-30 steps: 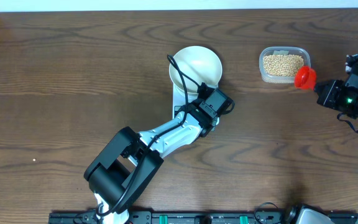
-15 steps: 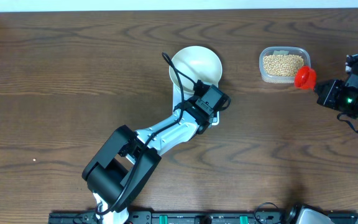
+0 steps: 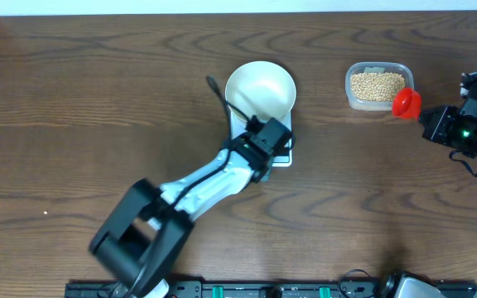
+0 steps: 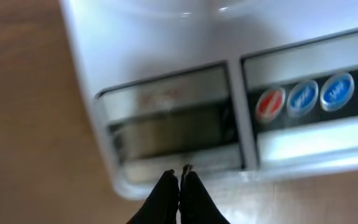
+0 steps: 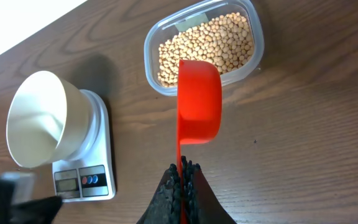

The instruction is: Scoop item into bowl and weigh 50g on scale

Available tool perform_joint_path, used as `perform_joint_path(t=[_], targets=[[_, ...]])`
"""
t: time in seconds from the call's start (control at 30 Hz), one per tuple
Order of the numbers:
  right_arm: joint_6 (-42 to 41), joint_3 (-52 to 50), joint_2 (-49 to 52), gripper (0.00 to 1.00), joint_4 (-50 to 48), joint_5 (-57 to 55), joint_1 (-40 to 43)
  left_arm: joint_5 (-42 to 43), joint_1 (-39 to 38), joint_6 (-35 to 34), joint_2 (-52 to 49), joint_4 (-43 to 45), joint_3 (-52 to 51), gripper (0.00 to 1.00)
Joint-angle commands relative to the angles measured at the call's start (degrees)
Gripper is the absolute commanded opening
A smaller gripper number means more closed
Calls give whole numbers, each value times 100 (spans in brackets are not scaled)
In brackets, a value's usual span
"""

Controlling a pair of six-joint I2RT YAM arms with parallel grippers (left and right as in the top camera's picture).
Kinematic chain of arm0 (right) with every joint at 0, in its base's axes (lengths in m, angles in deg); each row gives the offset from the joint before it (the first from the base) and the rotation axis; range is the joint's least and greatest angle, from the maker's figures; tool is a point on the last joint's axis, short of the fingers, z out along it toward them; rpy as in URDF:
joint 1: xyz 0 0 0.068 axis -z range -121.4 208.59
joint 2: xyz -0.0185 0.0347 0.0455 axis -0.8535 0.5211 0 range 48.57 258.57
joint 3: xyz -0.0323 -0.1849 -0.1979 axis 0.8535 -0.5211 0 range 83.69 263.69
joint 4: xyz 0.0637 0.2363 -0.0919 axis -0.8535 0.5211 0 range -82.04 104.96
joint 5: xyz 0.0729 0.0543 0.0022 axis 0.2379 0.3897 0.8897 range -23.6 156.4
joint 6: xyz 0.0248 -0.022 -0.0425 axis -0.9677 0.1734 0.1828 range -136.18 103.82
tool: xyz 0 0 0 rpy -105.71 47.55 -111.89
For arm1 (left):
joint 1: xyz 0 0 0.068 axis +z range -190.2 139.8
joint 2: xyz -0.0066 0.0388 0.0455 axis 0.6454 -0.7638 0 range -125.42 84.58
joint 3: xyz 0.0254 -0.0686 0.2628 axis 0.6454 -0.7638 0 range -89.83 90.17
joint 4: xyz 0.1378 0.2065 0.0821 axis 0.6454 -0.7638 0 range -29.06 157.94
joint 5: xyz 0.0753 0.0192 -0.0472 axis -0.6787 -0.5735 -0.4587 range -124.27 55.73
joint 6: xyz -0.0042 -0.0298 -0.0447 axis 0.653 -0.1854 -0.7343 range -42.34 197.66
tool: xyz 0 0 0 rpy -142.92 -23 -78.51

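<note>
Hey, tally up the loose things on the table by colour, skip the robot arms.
White: 2, the bowl and the scale
Red: 1, the scoop
Clear: 1, the plastic tub holding the beans
Total: 4

Clear tub (image 3: pixel 376 69), red scoop (image 5: pixel 199 102), wooden table (image 3: pixel 98 99).

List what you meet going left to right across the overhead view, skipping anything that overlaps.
Round white smooth bowl → clear rounded-rectangular plastic tub of beige beans → red plastic scoop → right gripper.
</note>
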Motion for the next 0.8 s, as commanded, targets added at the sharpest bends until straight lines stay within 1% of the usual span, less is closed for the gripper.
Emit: perform_joint_path(t=[0.0, 0.1, 0.2, 0.3, 0.33, 0.57, 0.67, 0.77], targets=[[109, 98, 13, 1, -17, 39, -31, 15, 31, 72, 994, -221, 31, 8], [107, 98, 13, 1, -26, 39, -31, 0, 195, 72, 1687, -494, 31, 7], [107, 98, 15, 1, -44, 39, -31, 2, 573, 68, 2249, -629, 33, 7], [105, 98, 17, 1, -90, 44, -31, 2, 1097, 68, 2671, -627, 33, 7], [105, 98, 17, 1, -105, 44, -31, 2, 1458, 72, 2848, -625, 33, 7], [105, 98, 17, 1, -321, 42, -31, 2, 2605, 74, 2957, -461, 31, 7], [105, 98, 17, 1, -584, 39, -31, 0, 3012, 74, 2953, -118, 31, 7], [103, 98, 17, 1, -957, 37, -31, 0, 3432, 74, 2922, 457, 31, 8]])
